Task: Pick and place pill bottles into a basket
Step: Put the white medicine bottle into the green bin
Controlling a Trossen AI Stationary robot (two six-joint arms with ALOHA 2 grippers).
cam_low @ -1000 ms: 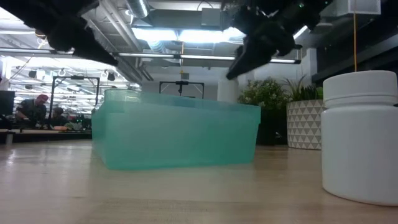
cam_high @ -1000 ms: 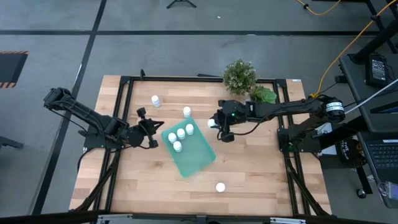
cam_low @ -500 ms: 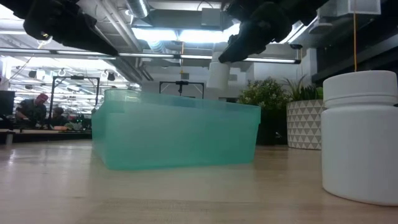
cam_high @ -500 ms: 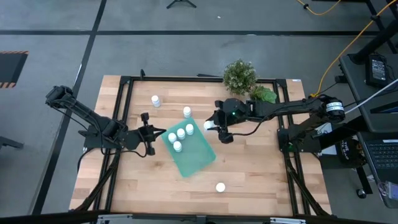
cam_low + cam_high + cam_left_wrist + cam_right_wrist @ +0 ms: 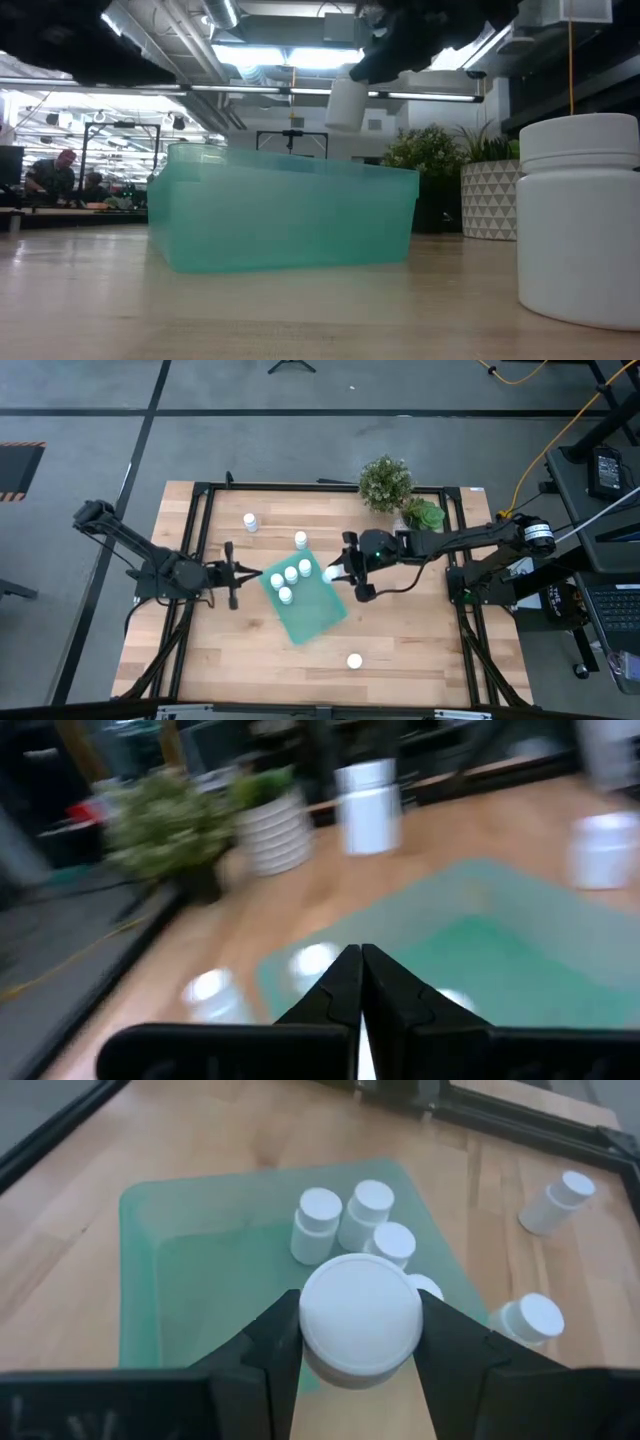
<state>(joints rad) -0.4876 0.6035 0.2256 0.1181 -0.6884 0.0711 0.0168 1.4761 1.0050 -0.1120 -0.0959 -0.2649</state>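
The basket (image 5: 306,603) lies askew mid-table with four bottles (image 5: 291,574) standing in its far-left corner, and others stand on the bare wood: two (image 5: 300,540) beyond it and one (image 5: 354,660) nearer the front. The right gripper (image 5: 340,572) hangs over the basket's right edge, fingers clamped on a bottle (image 5: 360,1317). The left gripper (image 5: 233,574) sits just left of the basket, fingers pressed together on nothing.

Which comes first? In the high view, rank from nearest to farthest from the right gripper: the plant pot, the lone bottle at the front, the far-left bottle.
From the right gripper:
1. Plant pot, behind it, at the back edge.
2. Lone front bottle, toward the front edge.
3. Far-left bottle, back left, beyond the basket.
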